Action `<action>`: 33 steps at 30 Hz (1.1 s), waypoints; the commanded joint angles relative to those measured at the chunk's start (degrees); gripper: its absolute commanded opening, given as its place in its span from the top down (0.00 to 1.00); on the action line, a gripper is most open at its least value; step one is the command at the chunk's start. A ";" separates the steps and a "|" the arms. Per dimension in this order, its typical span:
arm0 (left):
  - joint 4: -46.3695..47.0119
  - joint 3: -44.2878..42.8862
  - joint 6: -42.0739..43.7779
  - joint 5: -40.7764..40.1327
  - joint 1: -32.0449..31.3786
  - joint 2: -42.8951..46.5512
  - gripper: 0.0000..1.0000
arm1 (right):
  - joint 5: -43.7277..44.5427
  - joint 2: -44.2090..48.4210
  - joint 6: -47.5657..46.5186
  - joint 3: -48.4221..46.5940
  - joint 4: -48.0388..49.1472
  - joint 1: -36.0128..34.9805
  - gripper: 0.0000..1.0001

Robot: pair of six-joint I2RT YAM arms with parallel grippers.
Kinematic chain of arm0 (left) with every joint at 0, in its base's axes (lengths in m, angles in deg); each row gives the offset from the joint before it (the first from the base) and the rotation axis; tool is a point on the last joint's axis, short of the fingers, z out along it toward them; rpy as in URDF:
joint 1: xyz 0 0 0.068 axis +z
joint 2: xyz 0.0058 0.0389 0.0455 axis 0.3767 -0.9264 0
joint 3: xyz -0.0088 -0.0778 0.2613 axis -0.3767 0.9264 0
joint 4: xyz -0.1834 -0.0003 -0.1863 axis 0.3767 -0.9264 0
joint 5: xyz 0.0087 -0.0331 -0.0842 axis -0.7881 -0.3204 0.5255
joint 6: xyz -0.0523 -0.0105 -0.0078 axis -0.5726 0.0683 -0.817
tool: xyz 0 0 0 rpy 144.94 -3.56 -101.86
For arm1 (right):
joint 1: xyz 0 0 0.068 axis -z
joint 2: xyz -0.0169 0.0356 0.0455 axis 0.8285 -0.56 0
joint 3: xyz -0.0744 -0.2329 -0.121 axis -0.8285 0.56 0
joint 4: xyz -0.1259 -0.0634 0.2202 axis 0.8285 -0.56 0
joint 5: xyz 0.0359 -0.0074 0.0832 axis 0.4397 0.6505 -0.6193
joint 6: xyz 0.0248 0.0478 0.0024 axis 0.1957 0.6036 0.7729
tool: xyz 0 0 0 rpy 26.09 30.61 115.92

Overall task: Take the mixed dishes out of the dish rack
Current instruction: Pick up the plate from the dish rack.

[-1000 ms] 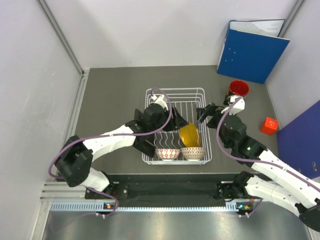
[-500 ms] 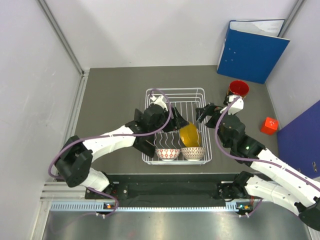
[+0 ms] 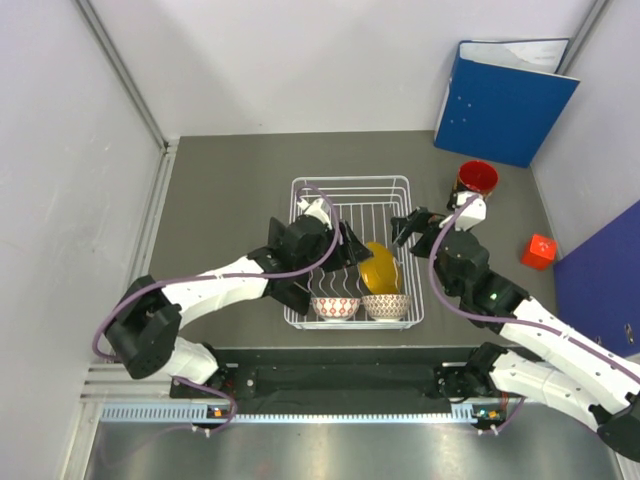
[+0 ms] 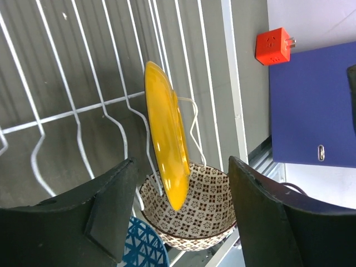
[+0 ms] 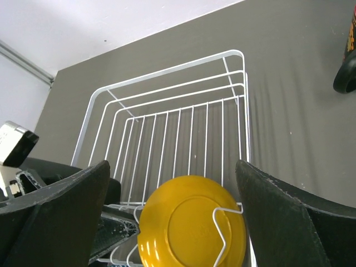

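The white wire dish rack (image 3: 350, 181) stands mid-table. Inside it, a yellow plate (image 3: 379, 268) leans on edge against a prong, and two patterned bowls (image 3: 336, 307) (image 3: 386, 306) sit at the near end. My left gripper (image 3: 352, 250) is open inside the rack. In its wrist view the yellow plate's (image 4: 167, 144) lower edge shows between the fingers, untouched, above the brown bowl (image 4: 208, 208) and the blue bowl (image 4: 146, 247). My right gripper (image 3: 403, 228) hovers open at the rack's right rim, facing the yellow plate (image 5: 192, 225). A black floral plate (image 5: 111, 233) lies left of it. The red mug (image 3: 478, 178) stands outside the rack.
A blue binder (image 3: 505, 100) stands at the back right and a small red cube (image 3: 540, 250) sits near the right wall. A blue panel (image 3: 600, 280) borders the right side. The left arm stretches over bare table left of the rack (image 5: 167, 69).
My left gripper's jaws have opened wider and the arm has drawn back slightly to the left. The right gripper has barely moved.
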 commanded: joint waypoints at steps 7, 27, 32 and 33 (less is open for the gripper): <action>4.59 -0.29 -0.94 2.28 -0.96 -1.93 0.39 | -0.12 0.38 0.84 0.82 1.77 -0.58 0.06; 8.81 -0.38 -1.64 4.12 -1.67 -5.28 0.76 | -0.56 -0.85 1.02 1.25 1.86 -0.66 0.06; 9.69 -0.11 -1.55 4.83 -1.76 -4.84 1.00 | -0.56 -1.03 1.02 1.17 1.95 -0.66 0.06; 9.78 -0.11 -1.47 4.83 -1.67 -4.75 1.00 | -0.56 -0.94 1.02 1.17 1.86 -0.66 0.06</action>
